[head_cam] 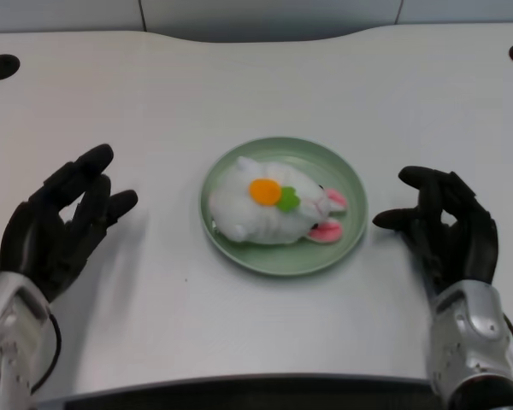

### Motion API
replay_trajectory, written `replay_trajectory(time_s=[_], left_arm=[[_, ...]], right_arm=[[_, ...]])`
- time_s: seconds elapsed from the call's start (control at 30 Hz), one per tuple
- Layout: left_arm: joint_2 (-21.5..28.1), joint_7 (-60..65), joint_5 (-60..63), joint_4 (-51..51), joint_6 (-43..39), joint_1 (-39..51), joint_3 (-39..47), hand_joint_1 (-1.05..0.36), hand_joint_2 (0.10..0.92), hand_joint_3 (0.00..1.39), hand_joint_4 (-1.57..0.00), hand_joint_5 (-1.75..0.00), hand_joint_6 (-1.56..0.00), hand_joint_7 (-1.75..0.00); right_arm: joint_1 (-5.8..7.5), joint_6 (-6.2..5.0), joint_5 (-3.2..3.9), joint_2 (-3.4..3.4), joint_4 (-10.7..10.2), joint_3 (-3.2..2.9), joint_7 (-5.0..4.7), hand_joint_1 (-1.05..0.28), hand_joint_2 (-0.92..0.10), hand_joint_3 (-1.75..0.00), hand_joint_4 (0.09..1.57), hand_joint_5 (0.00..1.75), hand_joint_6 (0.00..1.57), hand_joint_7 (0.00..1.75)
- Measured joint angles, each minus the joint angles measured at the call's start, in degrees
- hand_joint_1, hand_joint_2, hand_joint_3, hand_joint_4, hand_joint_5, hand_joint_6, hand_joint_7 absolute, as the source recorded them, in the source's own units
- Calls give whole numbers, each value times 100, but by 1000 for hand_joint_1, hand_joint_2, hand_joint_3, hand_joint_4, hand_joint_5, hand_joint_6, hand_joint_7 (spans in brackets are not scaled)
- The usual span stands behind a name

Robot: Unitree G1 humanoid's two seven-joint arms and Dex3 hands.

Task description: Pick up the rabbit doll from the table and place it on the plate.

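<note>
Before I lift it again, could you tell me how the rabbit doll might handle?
The rabbit doll looks plush, so probably soft and light. Lying flat on the plate, it seems unlikely to roll. Its fuzzy surface should grip well.

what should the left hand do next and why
Probably just draw back and rest: the rabbit already lies on the plate, and the left hand is open, apart from both, holding nothing, so no further placing seems needed.
</note>
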Motion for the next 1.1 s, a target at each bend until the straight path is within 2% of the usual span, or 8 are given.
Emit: replay_trajectory(time_s=[0.23, 0.33, 0.53, 0.67, 0.83, 0.97, 1.03, 1.1], left_arm=[[-347, 402, -369, -455, 294, 416, 278, -490, 921, 663, -154, -1369, -549, -108], [-440, 449, -410, -477, 290, 491, 316, -480, 921, 654, -180, -1407, -572, -123], [-677, 433, -611, -329, 90, 599, 479, -471, 921, 636, -282, -1468, -639, -174], [-734, 435, -615, -272, 24, 615, 521, -455, 921, 625, -339, -1444, -657, -209], [-813, 439, -618, -232, -35, 621, 552, -460, 921, 616, -335, -1430, -654, -223], [-814, 438, -603, -126, -106, 620, 548, -463, 921, 604, -328, -1430, -659, -237], [-821, 442, -594, -125, -162, 620, 528, -456, 921, 617, -323, -1428, -645, -237], [-841, 453, -590, -125, -195, 620, 503, -454, 921, 624, -322, -1428, -641, -239]], right_arm=[[100, 7, 1, 13, -130, 59, 3, -431, -921, -468, 788, 1381, 702, 1074], [107, 24, 1, 13, -195, 77, 1, -419, -921, -464, 784, 1377, 698, 1072], [107, 21, -9, 2, -197, 83, 1, -409, -921, -476, 782, 1352, 686, 1063], [108, 21, -12, -12, -195, 88, -1, -411, -921, -478, 782, 1340, 677, 1059], [110, 21, -69, -29, -205, 134, -77, -409, -921, -497, 779, 1336, 672, 1066], [110, 21, -67, -39, -204, 132, -77, -406, -921, -481, 773, 1332, 675, 1074], [110, 21, -42, -48, -202, 118, -44, -407, -921, -478, 771, 1333, 676, 1078], [110, 21, -2, -81, -169, 88, 32, -408, -921, -475, 771, 1335, 675, 1079]])
